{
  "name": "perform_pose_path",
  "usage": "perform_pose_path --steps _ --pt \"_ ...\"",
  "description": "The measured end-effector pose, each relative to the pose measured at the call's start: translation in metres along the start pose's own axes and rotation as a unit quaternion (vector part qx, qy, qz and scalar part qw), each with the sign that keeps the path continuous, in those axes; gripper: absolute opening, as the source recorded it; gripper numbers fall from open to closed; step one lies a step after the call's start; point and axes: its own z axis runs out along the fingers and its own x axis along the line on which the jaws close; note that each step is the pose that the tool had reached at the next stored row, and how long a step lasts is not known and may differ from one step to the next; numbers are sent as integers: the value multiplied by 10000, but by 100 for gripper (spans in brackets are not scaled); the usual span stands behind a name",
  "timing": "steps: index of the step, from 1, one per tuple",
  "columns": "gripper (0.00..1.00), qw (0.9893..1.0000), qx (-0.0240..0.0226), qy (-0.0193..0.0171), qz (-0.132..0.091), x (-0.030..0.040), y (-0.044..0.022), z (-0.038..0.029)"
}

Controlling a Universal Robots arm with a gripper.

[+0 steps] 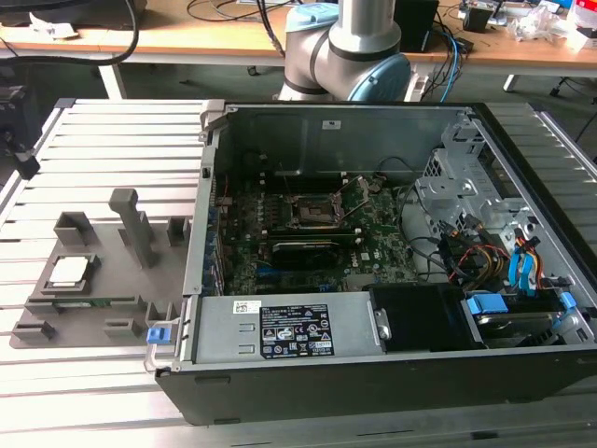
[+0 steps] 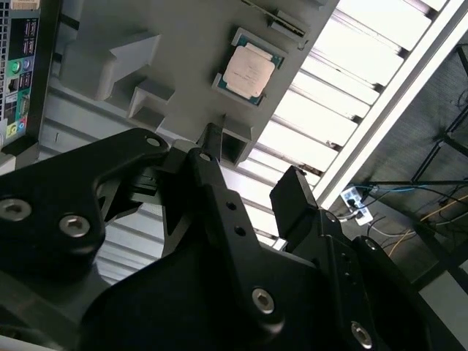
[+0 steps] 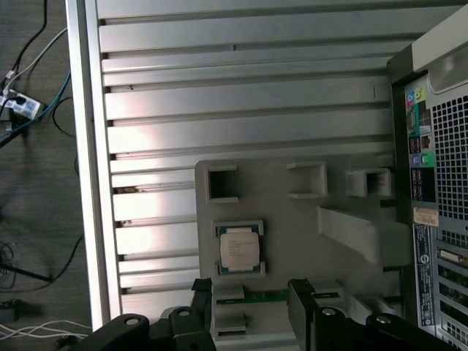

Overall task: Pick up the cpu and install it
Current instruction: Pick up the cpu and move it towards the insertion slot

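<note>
Gripper (image 3: 251, 301) parted — square silvery cpu (image 3: 240, 248) untouched.

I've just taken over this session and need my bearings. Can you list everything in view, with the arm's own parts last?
cpu: one, silvery-white top, in a pocket of the fixture plate.
fixture plate: one, grey, on the table at the exterior view's left of the case.
green circuit strip: one, on the plate beside the cpu.
computer case: one, black and grey, side open, motherboard exposed.
socket: one, black with a metal rim, on the motherboard.
table: one, slatted aluminium, under everything.
desk: one, wooden, behind, with cables.
arm: one, grey and pale blue, behind the case.
pincer: one, black, open, empty, near the cpu.
</note>
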Motion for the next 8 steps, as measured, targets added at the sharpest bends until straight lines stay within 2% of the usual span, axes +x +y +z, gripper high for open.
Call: perform_pose_path --steps 8 --pt "54 10000 0 0 0 2 1 65"
